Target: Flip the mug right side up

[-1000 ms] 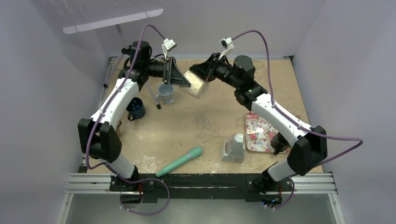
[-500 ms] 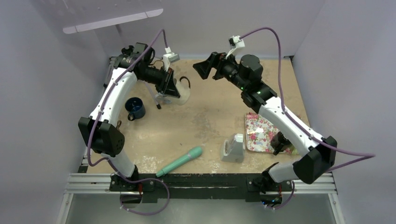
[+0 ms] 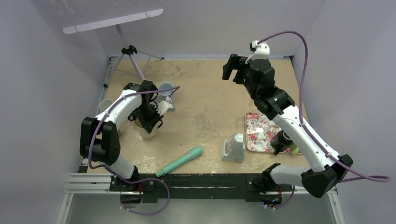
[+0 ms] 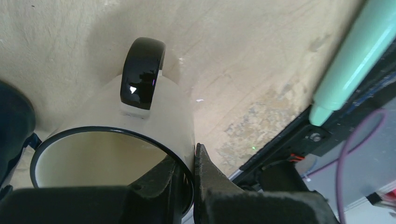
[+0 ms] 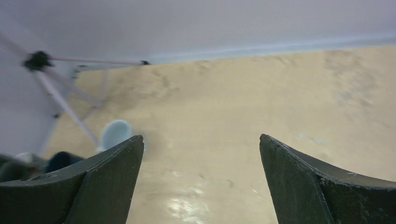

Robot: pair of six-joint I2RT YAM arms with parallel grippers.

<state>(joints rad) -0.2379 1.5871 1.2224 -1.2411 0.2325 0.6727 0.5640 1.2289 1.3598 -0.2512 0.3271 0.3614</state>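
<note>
A cream mug (image 4: 159,121) with a black rim and a black handle (image 4: 141,79) stands mouth up at the left of the table, its base low over or on the surface. My left gripper (image 4: 189,156) is shut on the mug's wall, one finger inside the rim and one outside. From above, the mug (image 3: 148,132) shows just below the left gripper (image 3: 150,119). My right gripper (image 3: 229,70) is open and holds nothing, raised over the back of the table. In the right wrist view the right gripper (image 5: 201,144) has only bare table between its fingers.
A dark blue mug (image 4: 14,116) stands right beside the cream one. A light blue mug (image 3: 164,88) and a tripod (image 3: 131,52) are behind. A teal tool (image 3: 180,161), a grey holder (image 3: 232,148) and a floral tray (image 3: 261,133) lie near the front and right.
The right gripper let go of the mug, opened and drew back to the right. The left arm, shut on the mug, swung it from the back middle down to the left.
</note>
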